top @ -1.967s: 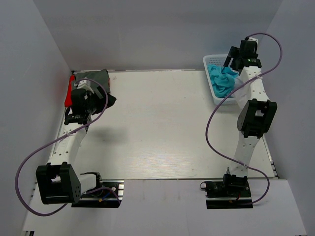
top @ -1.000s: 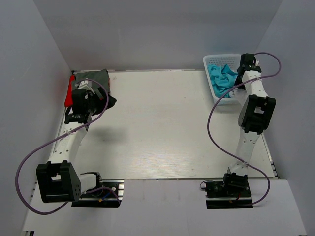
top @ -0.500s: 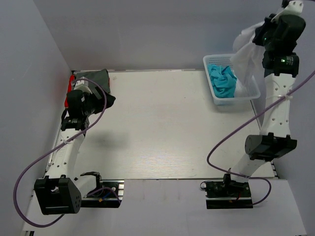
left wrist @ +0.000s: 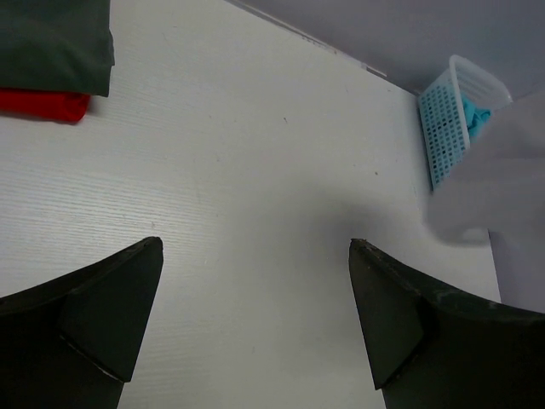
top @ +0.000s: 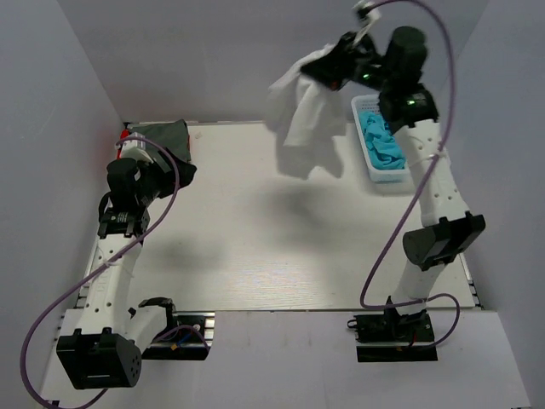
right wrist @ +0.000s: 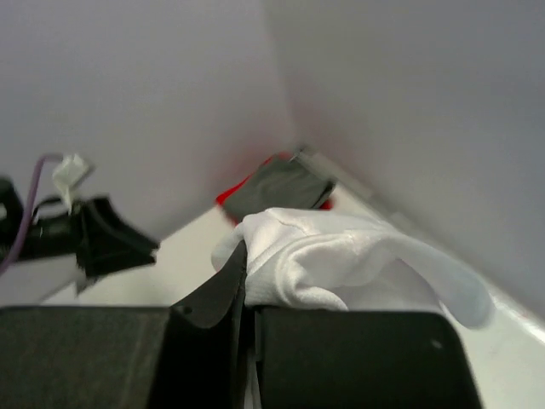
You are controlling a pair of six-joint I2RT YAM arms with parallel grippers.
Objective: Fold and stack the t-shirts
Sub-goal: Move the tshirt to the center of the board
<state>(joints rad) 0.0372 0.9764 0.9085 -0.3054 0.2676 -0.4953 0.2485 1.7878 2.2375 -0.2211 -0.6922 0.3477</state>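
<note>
At the far left, a folded dark grey t-shirt point(top: 166, 141) lies on a red t-shirt point(left wrist: 43, 104) in the corner of the table point(top: 255, 239), presumably the finished pile. The left gripper point(left wrist: 255, 311) hovers near it, fingers spread wide and empty (likely waiting to help). Right of centre, a white t-shirt point(top: 305, 123) dangles high above the table, pinched tight at its top by the right gripper point(top: 330, 66), seemingly so it hangs free for spreading. Far right, turquoise t-shirts point(top: 383, 146) sit crumpled in a white mesh basket point(top: 364, 104).
</note>
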